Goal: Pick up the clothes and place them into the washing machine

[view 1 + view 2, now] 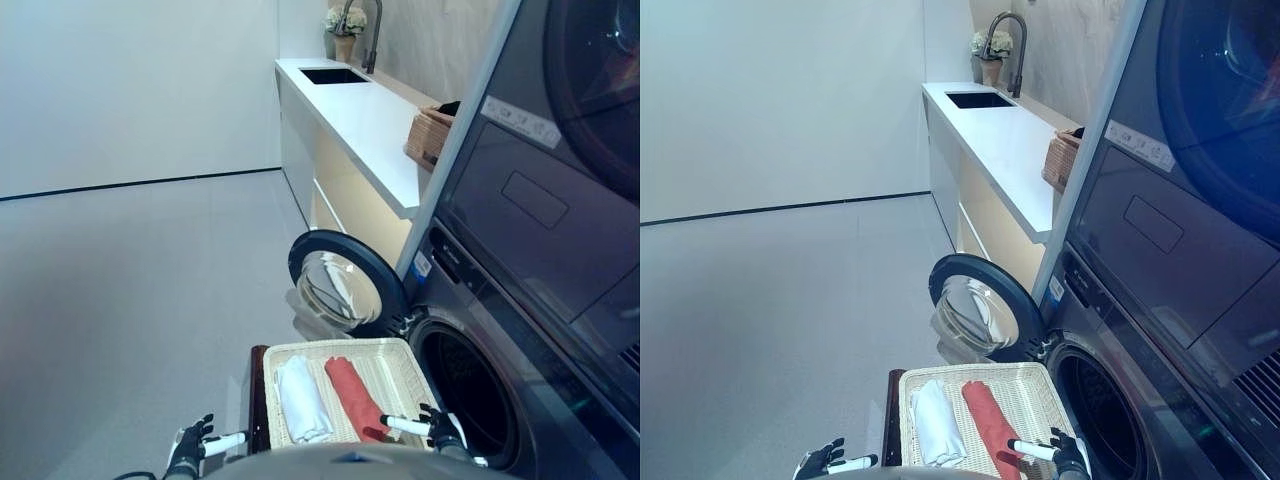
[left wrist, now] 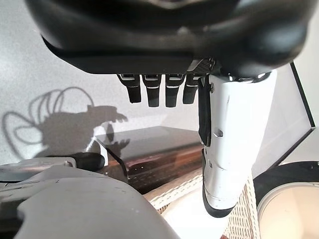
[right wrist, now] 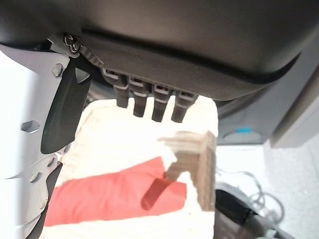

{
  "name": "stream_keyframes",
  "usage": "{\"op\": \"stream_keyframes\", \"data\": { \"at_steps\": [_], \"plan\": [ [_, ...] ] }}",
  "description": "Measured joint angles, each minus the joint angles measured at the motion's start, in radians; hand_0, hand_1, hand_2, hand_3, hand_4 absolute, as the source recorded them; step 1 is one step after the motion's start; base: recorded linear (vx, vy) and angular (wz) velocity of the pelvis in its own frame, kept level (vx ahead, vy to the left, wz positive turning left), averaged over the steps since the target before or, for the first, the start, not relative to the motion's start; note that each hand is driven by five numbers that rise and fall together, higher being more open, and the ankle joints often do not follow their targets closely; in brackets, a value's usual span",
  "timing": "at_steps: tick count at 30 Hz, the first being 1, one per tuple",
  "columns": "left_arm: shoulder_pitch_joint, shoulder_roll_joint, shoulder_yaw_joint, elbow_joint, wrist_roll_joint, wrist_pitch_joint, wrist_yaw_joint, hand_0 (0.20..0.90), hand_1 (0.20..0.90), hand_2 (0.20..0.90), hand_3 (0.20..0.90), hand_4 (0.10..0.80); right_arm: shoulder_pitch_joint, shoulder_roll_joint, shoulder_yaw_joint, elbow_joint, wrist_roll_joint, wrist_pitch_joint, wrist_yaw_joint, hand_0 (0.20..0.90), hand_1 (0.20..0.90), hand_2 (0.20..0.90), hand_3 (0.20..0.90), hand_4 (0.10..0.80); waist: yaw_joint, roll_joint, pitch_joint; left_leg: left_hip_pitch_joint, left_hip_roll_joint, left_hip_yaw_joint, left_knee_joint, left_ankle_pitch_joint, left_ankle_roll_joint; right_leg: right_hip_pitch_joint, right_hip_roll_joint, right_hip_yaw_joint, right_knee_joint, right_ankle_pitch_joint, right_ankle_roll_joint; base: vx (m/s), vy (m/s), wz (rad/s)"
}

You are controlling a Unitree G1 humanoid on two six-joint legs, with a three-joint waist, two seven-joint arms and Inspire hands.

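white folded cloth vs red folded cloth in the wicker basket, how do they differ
The white folded cloth lies on the left side of the pale wicker basket, away from the washing machine's open drum; the red folded cloth lies mid-basket, nearer the drum and the right hand. Both are long folded strips lying side by side.

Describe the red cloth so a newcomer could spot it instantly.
Find the washing machine on the right with its round door swung open. On a dark wooden stand in front of it sits a pale woven basket holding two folded cloths side by side. The red cloth is the one nearer the drum opening; its neighbour, the white cloth, lies on the far side from the machine.
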Motion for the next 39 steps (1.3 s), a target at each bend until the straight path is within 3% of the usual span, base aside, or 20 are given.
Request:
{"op": "stream_keyframes", "data": {
  "at_steps": [8,13,39],
  "plan": [
    [0.000,-0.003,-0.012,-0.005,-0.041,0.003,0.015,0.900,0.900,0.900,0.900,0.800,0.002,0.040,0.007,-0.392,0.254,-0.029,-0.006,0.900,0.900,0.900,0.900,0.800,-0.027,0.008,0.005,0.001,0.003,0.012,0.000,0.001,-0.001,-0.006,0.005,0.018,0.000,0.001,-0.001,-0.026,0.004,-0.03],
    [-0.005,0.003,-0.029,-0.005,-0.072,0.015,0.023,0.900,0.900,0.900,0.900,0.800,-0.099,0.040,0.081,-0.392,0.278,-0.034,0.011,0.900,0.900,0.900,0.900,0.800,-0.025,-0.002,0.009,0.021,0.003,0.028,0.000,-0.004,-0.003,-0.003,0.005,0.031,0.008,0.001,-0.001,0.017,-0.004,-0.08],
    [-0.015,0.004,-0.028,-0.002,-0.075,0.036,0.040,0.900,0.900,0.900,0.900,0.800,-0.185,0.039,0.103,-0.342,0.145,0.031,-0.056,0.900,0.900,0.900,0.900,0.800,-0.026,-0.004,0.032,0.033,0.003,0.037,0.000,-0.006,0.000,0.000,0.007,0.043,0.007,0.007,-0.002,0.003,-0.002,-0.02]
  ]
}}
